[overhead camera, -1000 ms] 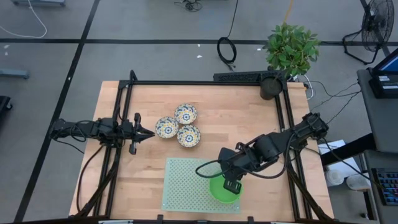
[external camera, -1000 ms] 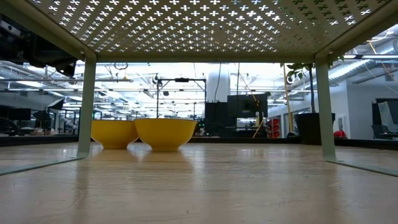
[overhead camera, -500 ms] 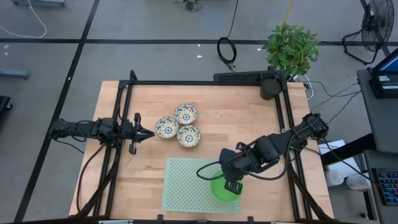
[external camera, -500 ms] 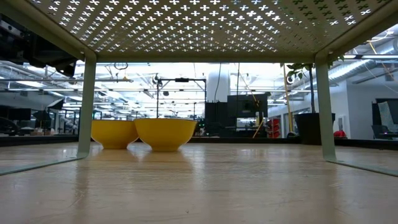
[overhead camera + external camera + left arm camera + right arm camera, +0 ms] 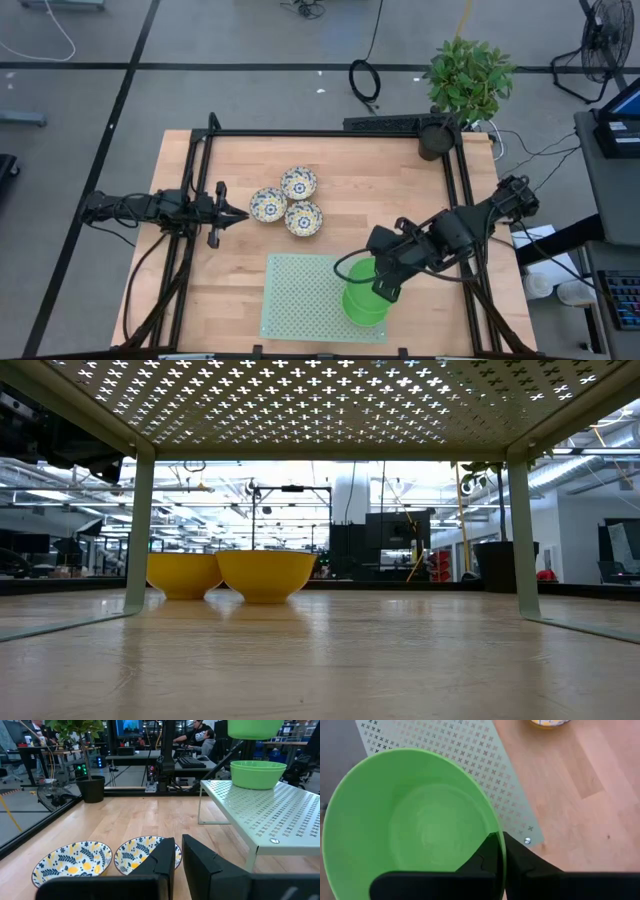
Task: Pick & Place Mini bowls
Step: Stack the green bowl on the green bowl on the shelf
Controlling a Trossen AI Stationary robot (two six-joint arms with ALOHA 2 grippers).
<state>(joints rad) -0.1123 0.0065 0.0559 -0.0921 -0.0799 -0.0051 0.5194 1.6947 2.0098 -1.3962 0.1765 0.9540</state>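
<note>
The right hand [image 5: 501, 851] is clamped on the rim of a green bowl [image 5: 415, 825], held above the green bowls on the mat [image 5: 300, 295] near the worktop's front edge; next I judge it must set it back down on them. The left hand [image 5: 177, 852], fingers nearly together, waits at the left edge

Three mini bowls [image 5: 287, 203] cluster touching one another near the middle of the desk [image 5: 370, 190], just beside the left hand [image 5: 238, 213]. The mat [image 5: 300, 295] stands raised at the desk's near edge. On its right end rests a bowl [image 5: 257, 773], with the right hand [image 5: 500, 851] pinching another bowl's [image 5: 415, 830] rim above it.
</note>
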